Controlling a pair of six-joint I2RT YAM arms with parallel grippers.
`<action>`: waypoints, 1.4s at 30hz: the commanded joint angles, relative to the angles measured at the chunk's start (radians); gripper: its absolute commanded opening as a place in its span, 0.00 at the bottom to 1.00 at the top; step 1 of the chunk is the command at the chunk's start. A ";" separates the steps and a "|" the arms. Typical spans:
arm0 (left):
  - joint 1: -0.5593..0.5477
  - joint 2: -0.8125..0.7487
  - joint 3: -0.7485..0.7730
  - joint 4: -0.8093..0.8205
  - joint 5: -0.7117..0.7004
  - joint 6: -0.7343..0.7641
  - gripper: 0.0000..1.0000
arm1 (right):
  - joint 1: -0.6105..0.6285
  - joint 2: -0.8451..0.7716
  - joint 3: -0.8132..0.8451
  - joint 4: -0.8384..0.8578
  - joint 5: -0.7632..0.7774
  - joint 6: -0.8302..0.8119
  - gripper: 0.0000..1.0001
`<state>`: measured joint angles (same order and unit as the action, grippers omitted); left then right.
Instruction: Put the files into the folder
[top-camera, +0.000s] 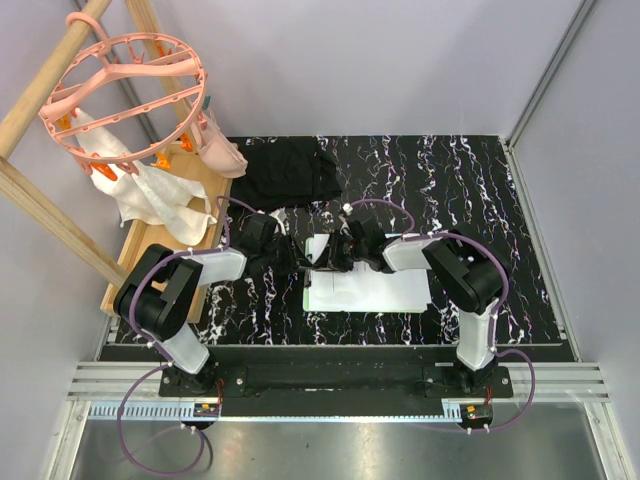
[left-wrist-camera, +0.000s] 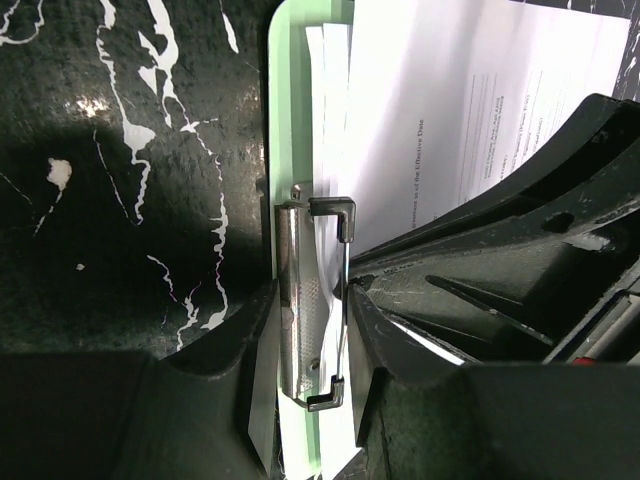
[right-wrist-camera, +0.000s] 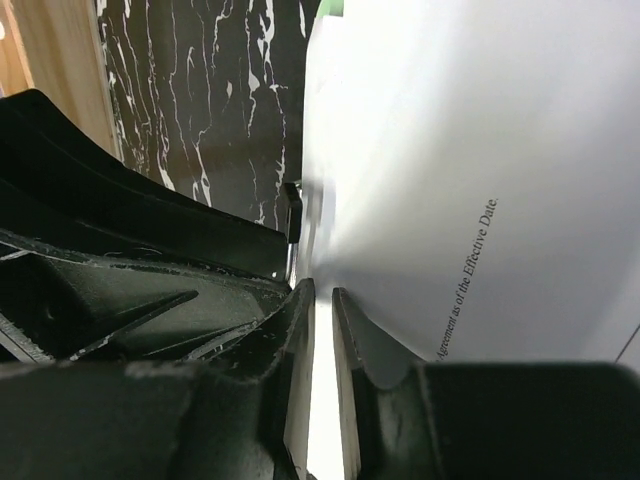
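The light-green folder lies flat in the middle of the black marbled table, and the white files lie on it. In the left wrist view the folder's green edge and its metal clip show beside a printed sheet. My left gripper is shut on the clip, one finger on each side. My right gripper is nearly shut on the edge of a printed sheet close to the clip. The two grippers almost touch.
A black fabric piece lies behind the grippers. A wooden rack with a pink round hanger, white cloths and a wooden board stand at the left. Grey walls close in the table on both sides.
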<state>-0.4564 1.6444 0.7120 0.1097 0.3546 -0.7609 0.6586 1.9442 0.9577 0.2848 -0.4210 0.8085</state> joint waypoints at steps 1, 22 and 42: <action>-0.007 0.015 0.001 -0.021 0.009 -0.015 0.00 | 0.010 -0.008 0.013 -0.007 -0.019 0.023 0.24; -0.007 -0.014 0.015 -0.094 -0.052 0.011 0.00 | 0.010 -0.255 0.173 -0.436 0.027 -0.106 0.50; -0.008 0.000 0.029 -0.096 -0.036 0.011 0.00 | -0.471 -0.697 0.121 -0.944 0.246 -0.446 1.00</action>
<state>-0.4606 1.6386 0.7273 0.0612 0.3332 -0.7643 0.2810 1.3140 1.1362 -0.5632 -0.1684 0.4503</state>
